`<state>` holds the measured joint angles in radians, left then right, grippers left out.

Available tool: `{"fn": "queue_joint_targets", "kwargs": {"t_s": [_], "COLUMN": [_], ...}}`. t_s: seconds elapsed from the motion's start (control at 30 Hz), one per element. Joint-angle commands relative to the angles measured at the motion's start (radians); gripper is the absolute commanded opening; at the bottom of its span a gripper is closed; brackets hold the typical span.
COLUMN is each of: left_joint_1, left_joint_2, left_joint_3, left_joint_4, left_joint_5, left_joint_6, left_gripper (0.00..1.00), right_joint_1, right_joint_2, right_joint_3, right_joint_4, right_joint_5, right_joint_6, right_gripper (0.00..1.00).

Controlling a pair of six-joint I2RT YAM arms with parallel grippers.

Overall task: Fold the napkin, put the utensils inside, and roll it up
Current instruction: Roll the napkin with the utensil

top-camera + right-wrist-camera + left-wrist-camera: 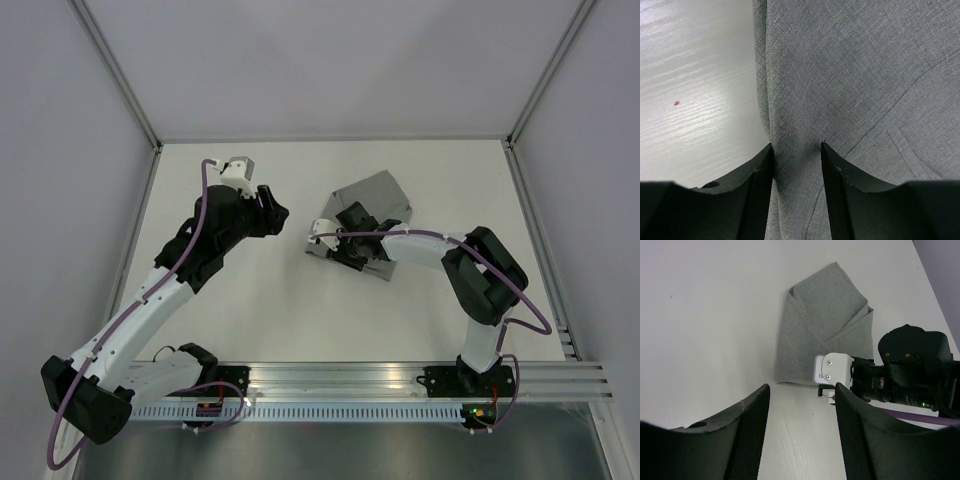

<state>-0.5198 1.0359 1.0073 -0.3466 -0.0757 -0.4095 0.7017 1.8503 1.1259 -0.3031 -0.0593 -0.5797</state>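
Top external, 6 o'clock: metal rail [350, 378] along near edge of table [300, 310]. Left arm [150, 300] bolted on at 7 o'clock, right arm [485, 275] at 5 o'clock.

Further in: left arm stretched toward 10 o'clock of table centre. Left hand [272, 215] pointing toward 3 o'clock, well apart from the cloth. Right arm bent in from 4 o'clock and laid across toward 9 o'clock. Right hand [338, 243] about table centre, down on near-left edge of napkin [385, 195]. Napkin folded into a compact many-sided shape, flat on table toward 1 o'clock of centre, well short of far edge.

Left wrist: left hand fingers [752, 435] spread and released, only bare table in the gap. Beyond, at 12 to 1 o'clock, folded napkin with two flaps crossing in a V. White camera block [832, 369] of right arm at napkin's near edge, toward 3 o'clock.

Right wrist: right hand fingertips [762, 165] planted on grey cloth, with a soft ridge of napkin running up between them toward 12 o'clock. Not clamped on that ridge, merely straddling it. Bare table at 9 to 11 o'clock, with a small red speck [677, 103] on it. Crease lines across cloth toward 2 o'clock.
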Motion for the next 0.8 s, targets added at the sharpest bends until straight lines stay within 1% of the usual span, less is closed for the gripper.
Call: {"fn": "queue_joint_targets", "kwargs": {"t_s": [0.0,0.13,0.23,0.33,0.43,0.57,0.73,0.77], "left_joint_1": [-0.014,-0.025,-0.039,-0.062,-0.089,-0.144,-0.206,-0.233], "left_joint_2": [0.003,0.003,0.000,0.000,-0.017,-0.062,-0.092,-0.102], "left_joint_3": [-0.010,-0.025,-0.047,-0.078,-0.125,-0.217,-0.321,-0.338], "left_joint_4": [0.076,0.116,0.164,0.205,0.285,0.455,0.599,0.624], "left_joint_5": [0.031,0.034,0.027,0.018,0.010,0.002,-0.019,-0.024], "left_joint_6": [0.038,0.037,0.034,0.041,0.051,0.077,0.155,0.172], "left_gripper": [0.60,0.60,0.60,0.59,0.58,0.56,0.55,0.54], "right_joint_1": [-0.019,-0.022,-0.028,-0.042,-0.068,-0.114,-0.166,-0.172], "right_joint_2": [0.053,0.072,0.082,0.090,0.098,0.105,0.110,0.113], "right_joint_3": [-0.058,-0.064,-0.066,-0.063,-0.045,-0.015,0.012,0.014], "right_joint_4": [-0.070,-0.079,-0.099,-0.125,-0.169,-0.254,-0.339,-0.350], "right_joint_5": [-0.019,-0.028,-0.059,-0.102,-0.161,-0.244,-0.327,-0.339], "right_joint_6": [-0.037,-0.048,-0.051,-0.058,-0.068,-0.092,-0.134,-0.141], "right_gripper": [0.47,0.29,0.24,0.21,0.20,0.19,0.18,0.17]}}
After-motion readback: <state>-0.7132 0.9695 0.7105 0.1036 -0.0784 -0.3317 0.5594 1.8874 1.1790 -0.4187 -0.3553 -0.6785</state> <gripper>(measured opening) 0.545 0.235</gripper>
